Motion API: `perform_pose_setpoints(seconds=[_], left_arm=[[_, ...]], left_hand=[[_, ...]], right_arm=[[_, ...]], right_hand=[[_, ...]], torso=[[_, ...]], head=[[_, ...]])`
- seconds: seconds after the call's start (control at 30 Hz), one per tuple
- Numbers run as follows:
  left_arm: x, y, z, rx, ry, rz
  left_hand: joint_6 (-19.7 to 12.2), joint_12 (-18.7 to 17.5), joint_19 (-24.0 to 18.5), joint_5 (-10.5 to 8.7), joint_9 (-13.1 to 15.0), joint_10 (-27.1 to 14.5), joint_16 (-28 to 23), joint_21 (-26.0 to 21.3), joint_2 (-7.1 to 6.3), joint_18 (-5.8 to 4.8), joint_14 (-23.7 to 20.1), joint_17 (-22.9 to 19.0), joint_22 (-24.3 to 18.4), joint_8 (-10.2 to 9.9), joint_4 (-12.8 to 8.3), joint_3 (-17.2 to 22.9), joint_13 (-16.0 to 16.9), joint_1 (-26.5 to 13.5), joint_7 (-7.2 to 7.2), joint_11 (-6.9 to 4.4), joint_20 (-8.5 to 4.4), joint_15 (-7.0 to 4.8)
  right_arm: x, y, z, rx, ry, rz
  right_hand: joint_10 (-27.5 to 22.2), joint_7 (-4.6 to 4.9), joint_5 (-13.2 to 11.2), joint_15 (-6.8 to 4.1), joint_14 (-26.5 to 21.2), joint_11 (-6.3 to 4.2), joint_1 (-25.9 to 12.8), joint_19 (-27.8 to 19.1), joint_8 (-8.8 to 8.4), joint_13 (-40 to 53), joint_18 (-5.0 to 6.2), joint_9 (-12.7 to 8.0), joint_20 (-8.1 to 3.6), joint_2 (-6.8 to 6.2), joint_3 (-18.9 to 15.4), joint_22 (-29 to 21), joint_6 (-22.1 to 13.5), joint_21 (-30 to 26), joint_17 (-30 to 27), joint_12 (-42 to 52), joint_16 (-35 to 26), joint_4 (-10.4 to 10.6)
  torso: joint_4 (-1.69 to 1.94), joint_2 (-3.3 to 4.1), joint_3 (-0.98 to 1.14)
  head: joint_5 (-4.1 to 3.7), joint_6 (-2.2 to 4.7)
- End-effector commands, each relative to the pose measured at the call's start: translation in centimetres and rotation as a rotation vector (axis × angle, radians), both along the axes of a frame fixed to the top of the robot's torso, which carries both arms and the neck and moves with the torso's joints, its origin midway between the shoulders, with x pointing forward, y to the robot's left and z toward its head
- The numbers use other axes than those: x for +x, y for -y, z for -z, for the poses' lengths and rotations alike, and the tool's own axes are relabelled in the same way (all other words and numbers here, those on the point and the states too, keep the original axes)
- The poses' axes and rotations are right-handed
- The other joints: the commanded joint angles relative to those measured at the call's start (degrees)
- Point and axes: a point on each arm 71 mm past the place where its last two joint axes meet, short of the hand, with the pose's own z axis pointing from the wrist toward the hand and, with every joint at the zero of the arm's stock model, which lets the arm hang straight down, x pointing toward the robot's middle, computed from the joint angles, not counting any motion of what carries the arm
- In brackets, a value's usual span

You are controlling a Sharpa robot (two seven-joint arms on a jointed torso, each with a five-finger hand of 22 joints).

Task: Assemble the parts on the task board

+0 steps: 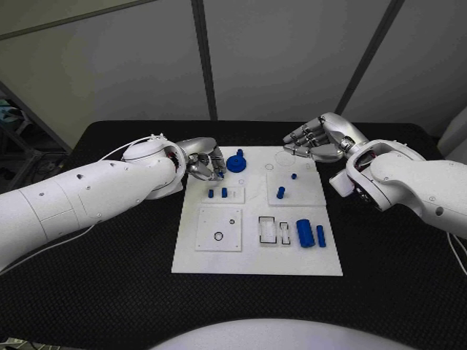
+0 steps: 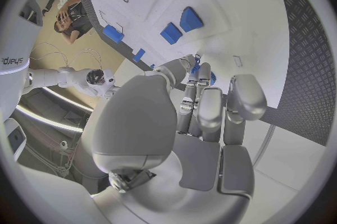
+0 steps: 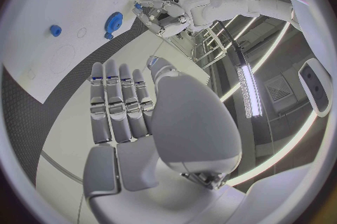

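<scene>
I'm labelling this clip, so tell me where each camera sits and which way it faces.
Head view: on the robot's head, looking down at the task board; both arms enter, left robot hand and right robot hand at its far end.
Left wrist view: behind the left robot hand, facing the board.
Right wrist view: behind the right robot hand, facing the board.
Shared: the blue gear.

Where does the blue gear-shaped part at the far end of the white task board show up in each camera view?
Head view: the blue gear-shaped part stands near the far edge of the white task board, just beside the left hand.
Left wrist view: I cannot tell it apart; blue pieces show beyond the fingers.
Right wrist view: the part sits on the board, next to the left hand.
Shared landmark: the left hand.
</scene>
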Motion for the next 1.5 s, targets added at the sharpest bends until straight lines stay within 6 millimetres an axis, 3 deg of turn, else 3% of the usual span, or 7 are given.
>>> perform_pose_setpoints(seconds=[0.03, 1.0, 1.5], left_arm=[[0.0, 0.0, 0.2, 0.024, -0.022, 0.002], [0.1, 1.1, 0.7, 0.046, -0.043, 0.021], [0.3, 0.6, 0.9, 0.059, -0.054, 0.002]], left_hand=[[0.25, -0.26, -0.06, -0.35, 0.02, 0.4, -0.25, -0.22, 0.03, -1.2, 0.09, -0.13, -0.08, -0.17, -0.13, 0.25, 0.05, -0.48, -0.18, -0.04, 0.16, -0.01], [1.07, -0.49, -0.16, -0.56, 0.15, 1.32, -0.3, -0.22, 0.26, -1.19, -0.01, -0.29, 0.08, -0.21, -0.45, 0.21, 0.23, -0.69, -0.54, -0.34, 0.09, -0.2], [1.29, -0.6, -0.23, -0.71, 0.17, 1.6, -0.42, -0.37, 0.23, -1.15, -0.09, -0.66, 0.02, -0.26, -0.55, 0.04, 0.27, -0.87, -0.64, -0.45, 0.02, -0.29]], right_arm=[[0.0, -0.1, -0.1, 0.001, 0.006, -0.01], [0.0, -0.2, -0.1, 0.001, 0.005, -0.012], [0.0, -0.2, -0.1, 0.001, 0.005, -0.011]], right_hand=[[-0.31, -0.21, 0.27, -0.35, 0.13, -0.23, 0.11, 0.33, -0.16, -0.09, 0.31, 0.07, 0.05, 0.36, 0.23, -0.08, 0.1, -0.21, -0.07, 0.32, -0.09, -0.02], [-0.29, -0.23, 0.3, -0.39, 0.17, -0.26, 0.05, 0.46, -0.14, -0.08, 0.3, 0.09, 0.05, 0.4, 0.48, -0.19, 0.19, -0.37, -0.2, 0.36, -0.08, -0.01], [-0.29, -0.23, 0.3, -0.39, 0.17, -0.26, 0.05, 0.46, -0.14, -0.08, 0.3, 0.09, 0.05, 0.4, 0.48, -0.19, 0.19, -0.37, -0.2, 0.36, -0.08, -0.01]], torso=[[0.03, -0.06, -0.03], [0.03, -0.01, -0.02], [0.05, -0.01, -0.02]], head=[[-0.02, -0.07], [-0.16, -0.14], [-0.25, -0.17]])
